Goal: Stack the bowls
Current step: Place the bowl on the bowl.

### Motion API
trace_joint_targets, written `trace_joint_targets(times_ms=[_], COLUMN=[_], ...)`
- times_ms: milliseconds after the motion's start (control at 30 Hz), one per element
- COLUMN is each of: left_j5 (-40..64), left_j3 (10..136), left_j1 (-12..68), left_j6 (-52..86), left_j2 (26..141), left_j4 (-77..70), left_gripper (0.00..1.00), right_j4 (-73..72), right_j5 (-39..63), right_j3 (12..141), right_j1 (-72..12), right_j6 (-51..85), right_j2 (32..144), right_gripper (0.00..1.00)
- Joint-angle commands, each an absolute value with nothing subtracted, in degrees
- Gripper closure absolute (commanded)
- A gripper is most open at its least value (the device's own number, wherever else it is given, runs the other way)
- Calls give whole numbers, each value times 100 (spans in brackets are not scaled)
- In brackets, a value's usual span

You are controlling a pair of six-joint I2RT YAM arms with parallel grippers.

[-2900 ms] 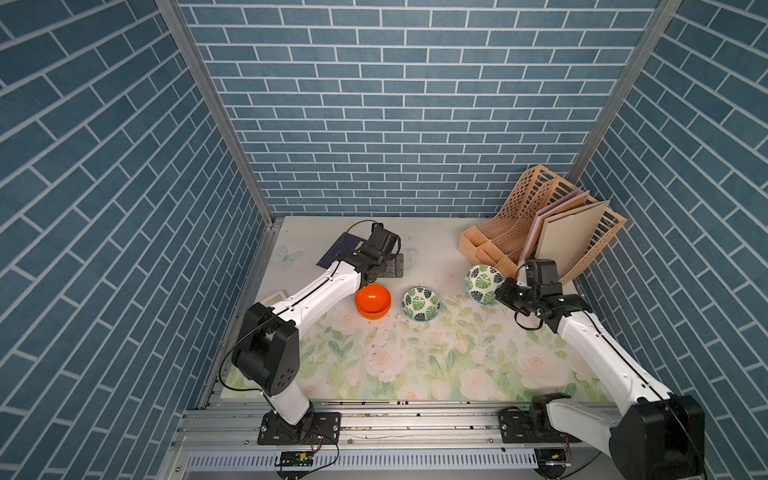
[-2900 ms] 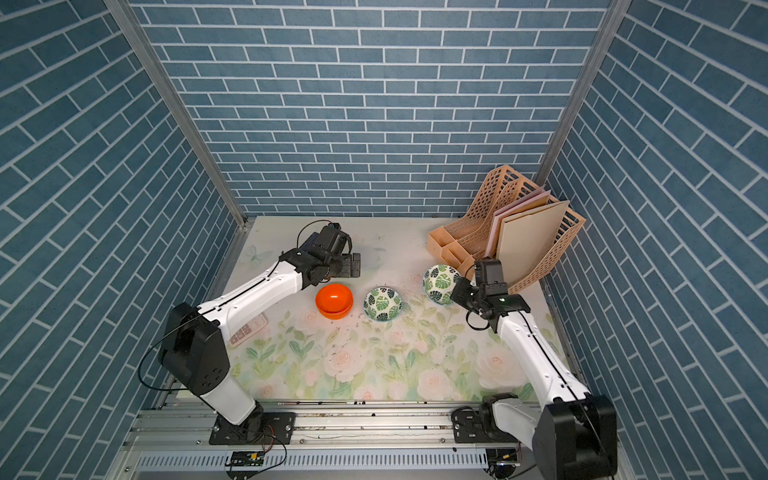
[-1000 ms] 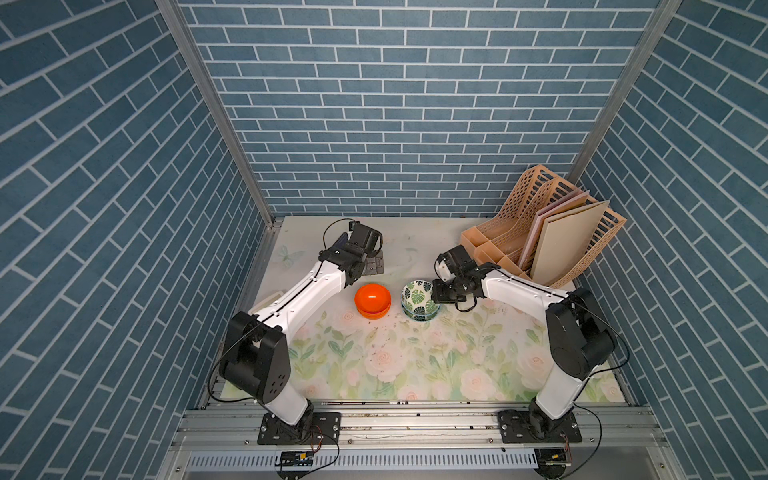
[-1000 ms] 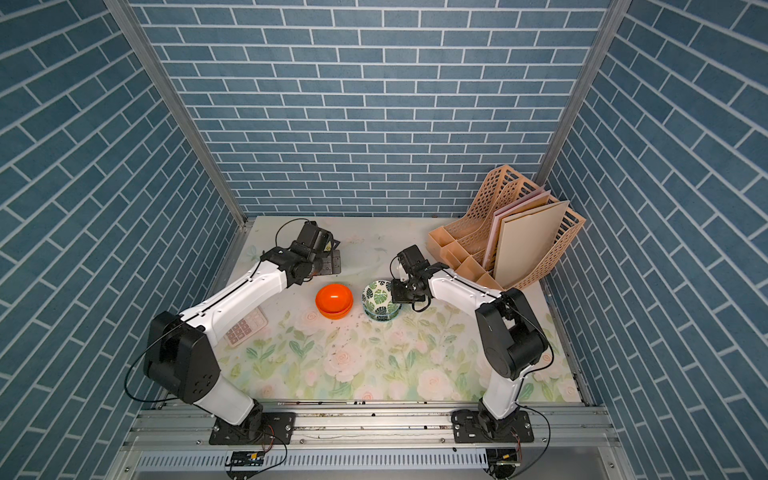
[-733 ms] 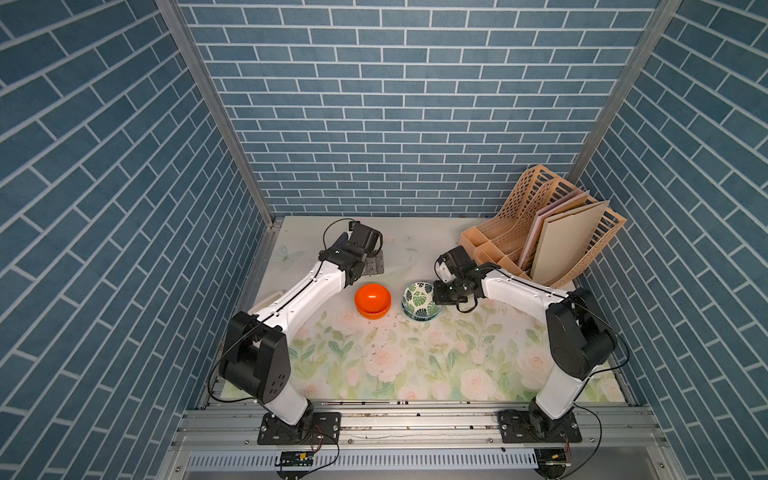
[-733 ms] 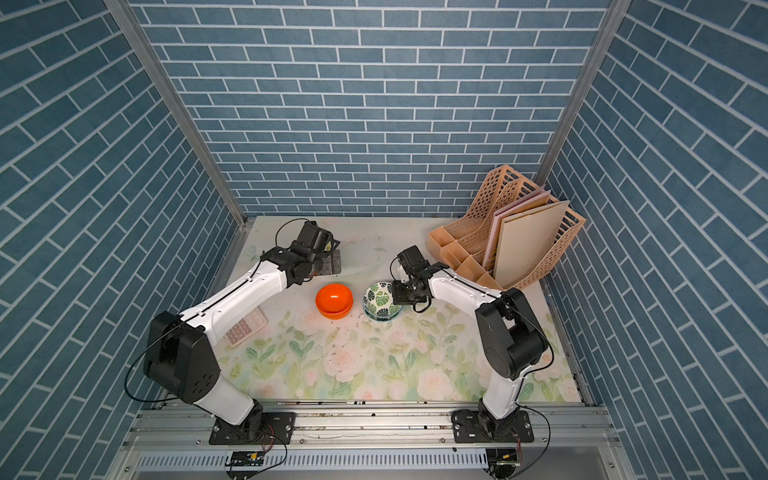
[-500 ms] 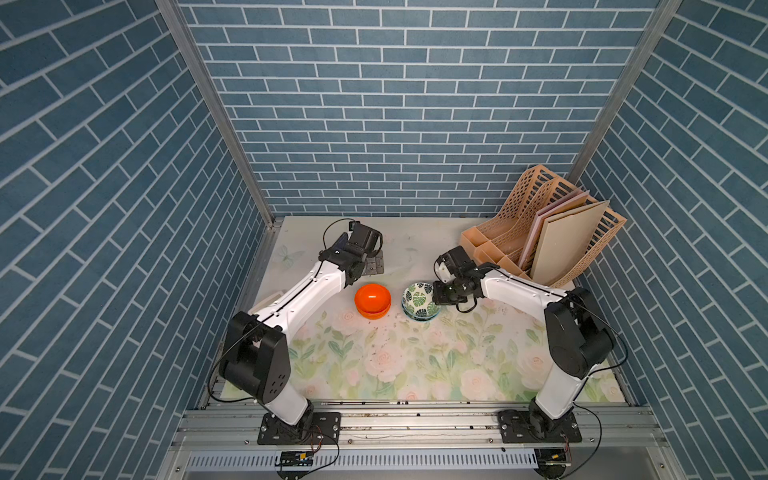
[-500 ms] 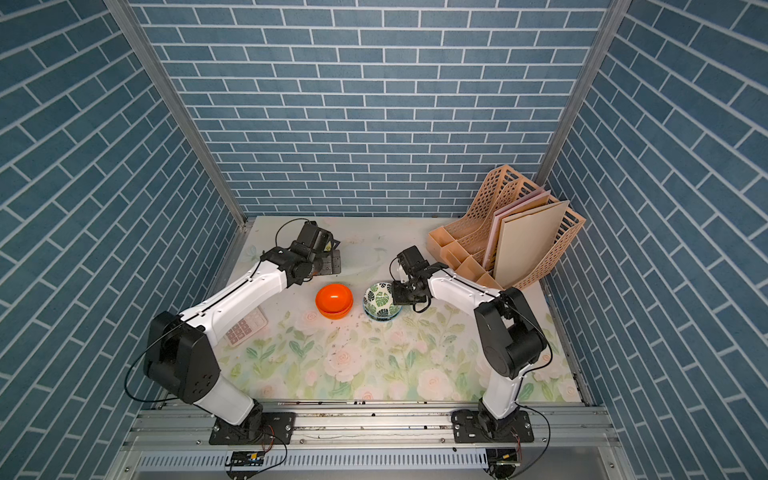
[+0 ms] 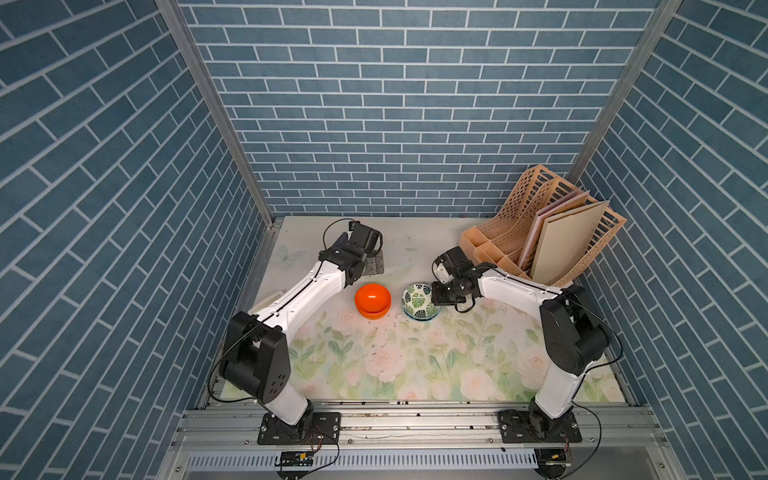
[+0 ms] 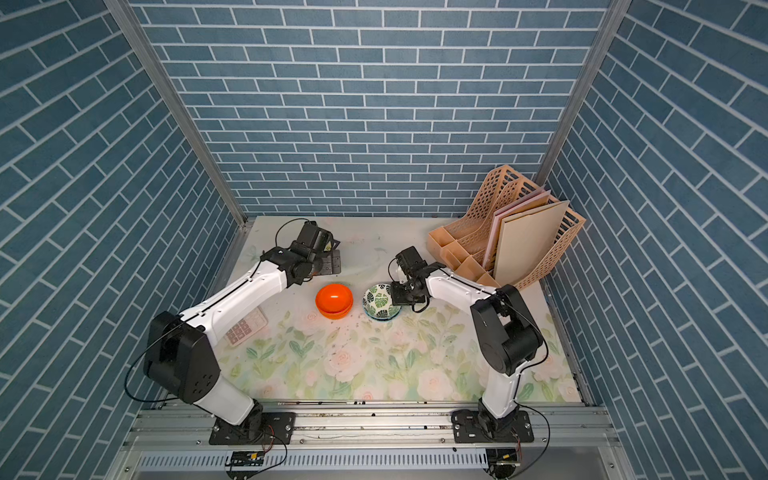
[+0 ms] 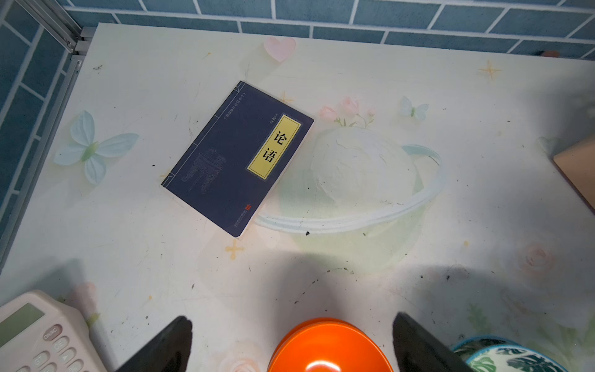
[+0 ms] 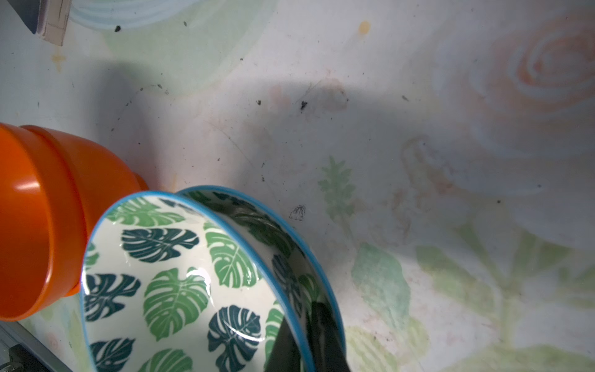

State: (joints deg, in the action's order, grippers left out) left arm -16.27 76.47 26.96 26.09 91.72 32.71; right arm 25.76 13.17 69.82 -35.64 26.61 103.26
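The left gripper (image 11: pixel 291 319) has its fingers spread wide, with the nested orange bowls (image 11: pixel 328 348) below and behind the fingertips; the right gripper (image 12: pixel 306 344) pinches a leaf bowl (image 12: pixel 167 290) by its rim. Carried in from the far right, that bowl now leans inside the second leaf bowl (image 12: pixel 277 235); once it is released, probably two pairs remain to merge.

Blue brick-patterned walls (image 9: pixel 374 124) box in a pale floral tabletop (image 9: pixel 395 365), lit seemingly from overhead.
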Motion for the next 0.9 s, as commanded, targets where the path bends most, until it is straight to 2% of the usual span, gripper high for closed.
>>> trace_joint_targets(times_ms=[0, 433, 667, 867], left_j5=[-1666, -1655, -1510, -1561], left_j3=[7708, 7673, 7651, 7807], left_j1=[2678, 2666, 2767, 3068], left_j6=[2589, 2585, 2476, 2413], left_j2=[9261, 9206, 9165, 9254], left_j4=[3314, 3320, 3304, 3417], left_gripper=[0, 0, 0, 1], right_j4=[2613, 2632, 2826, 2900], right_j5=[1362, 1329, 1197, 1105], right_j3=[7170, 7164, 7276, 7245], right_j1=[-3585, -3595, -3595, -3588], right_j6=[2531, 2527, 2450, 2413], right_j2=[10321, 10181, 9955, 9861], right_gripper=[89, 77, 60, 58])
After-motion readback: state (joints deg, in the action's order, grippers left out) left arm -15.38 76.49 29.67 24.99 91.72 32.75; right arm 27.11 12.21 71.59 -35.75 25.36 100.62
